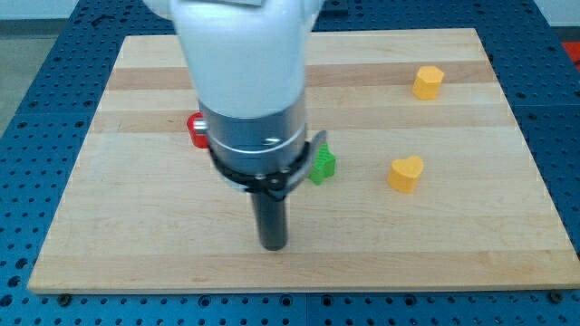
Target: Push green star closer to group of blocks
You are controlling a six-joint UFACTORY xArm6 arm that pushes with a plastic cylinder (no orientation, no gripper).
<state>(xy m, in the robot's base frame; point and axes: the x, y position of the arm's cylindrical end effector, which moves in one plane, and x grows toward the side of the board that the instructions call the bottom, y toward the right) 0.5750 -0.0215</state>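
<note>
The green star lies near the middle of the wooden board, partly hidden behind the arm's body. My tip sits on the board below and to the left of the star, a short way apart from it. A red block, its shape mostly hidden by the arm, shows at the arm's left edge. A yellow heart block lies to the right of the star. A yellow hexagon-like block lies at the upper right.
The white and grey arm body covers the board's upper middle and may hide other blocks. A blue perforated table surrounds the board.
</note>
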